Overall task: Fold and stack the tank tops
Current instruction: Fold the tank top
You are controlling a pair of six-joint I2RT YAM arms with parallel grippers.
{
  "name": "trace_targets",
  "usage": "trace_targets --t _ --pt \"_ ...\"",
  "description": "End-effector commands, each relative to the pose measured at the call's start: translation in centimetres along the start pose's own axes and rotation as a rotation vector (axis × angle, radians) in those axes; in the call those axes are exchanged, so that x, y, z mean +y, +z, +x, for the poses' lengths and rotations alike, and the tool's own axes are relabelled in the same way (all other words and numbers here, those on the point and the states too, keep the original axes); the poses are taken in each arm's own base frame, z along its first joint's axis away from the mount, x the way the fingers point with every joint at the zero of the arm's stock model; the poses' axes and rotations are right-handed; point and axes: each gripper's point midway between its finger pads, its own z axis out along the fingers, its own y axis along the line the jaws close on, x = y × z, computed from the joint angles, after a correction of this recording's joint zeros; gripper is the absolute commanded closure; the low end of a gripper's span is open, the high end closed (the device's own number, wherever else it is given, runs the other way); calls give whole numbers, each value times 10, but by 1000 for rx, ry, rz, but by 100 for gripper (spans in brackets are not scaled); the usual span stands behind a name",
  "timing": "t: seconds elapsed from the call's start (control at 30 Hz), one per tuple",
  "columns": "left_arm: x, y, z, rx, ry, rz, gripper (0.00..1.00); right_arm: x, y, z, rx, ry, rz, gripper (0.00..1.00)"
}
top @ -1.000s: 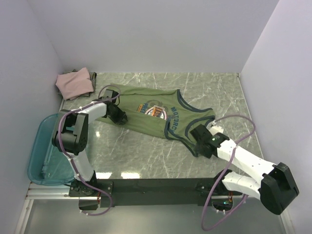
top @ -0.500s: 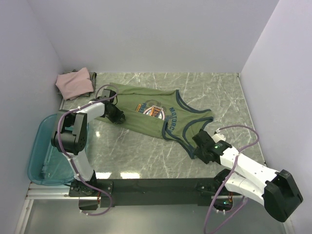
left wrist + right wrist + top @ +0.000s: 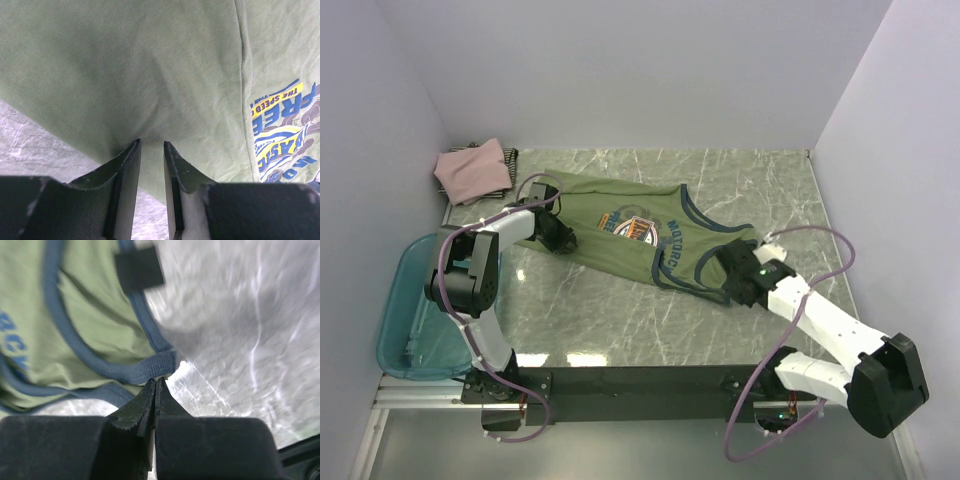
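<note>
An olive-green tank top [image 3: 620, 240] with navy trim and an orange-blue chest graphic [image 3: 636, 228] lies spread across the middle of the table. My left gripper [image 3: 565, 240] sits at its left hem. In the left wrist view its fingers [image 3: 131, 165] stand a little apart, with puckered green cloth [image 3: 150, 90] drawn in at the tips [image 3: 151, 144]. My right gripper [image 3: 730, 268] is at the right shoulder strap. Its jaws [image 3: 156, 380] are pressed together on the edge of the navy strap [image 3: 150, 367]. A dusty-pink tank top [image 3: 472, 170] lies folded at the back left on a dark striped one [image 3: 509, 157].
A teal plastic bin [image 3: 405, 325] hangs off the table's left front edge beside the left arm's base. White walls close in the table on the left, back and right. Bare marble [image 3: 620, 320] lies between the green top and the arm bases.
My right gripper has moved up a little at the strap end and has shut there. The left gripper has stayed at the hem with the same gap.
</note>
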Motion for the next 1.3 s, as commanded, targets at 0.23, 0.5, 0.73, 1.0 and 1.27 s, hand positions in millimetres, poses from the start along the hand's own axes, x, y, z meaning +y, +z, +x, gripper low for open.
trace_targets --t 0.23,0.5,0.73,1.0,1.27 --pt "28 4 -2 -20 -1 -87 68 -27 -16 -29 -8 -138 142 100" --pt "31 5 -2 -17 -9 -96 68 -42 11 43 186 -54 25 100" --pt "31 2 -3 -16 -16 -82 67 -39 1 33 147 32 -43 73" --pt "15 -8 -7 -32 19 -4 61 12 -35 -32 3 45 -166 69" --pt "-37 -52 -27 -103 71 184 56 114 -33 -84 -53 -62 -338 65"
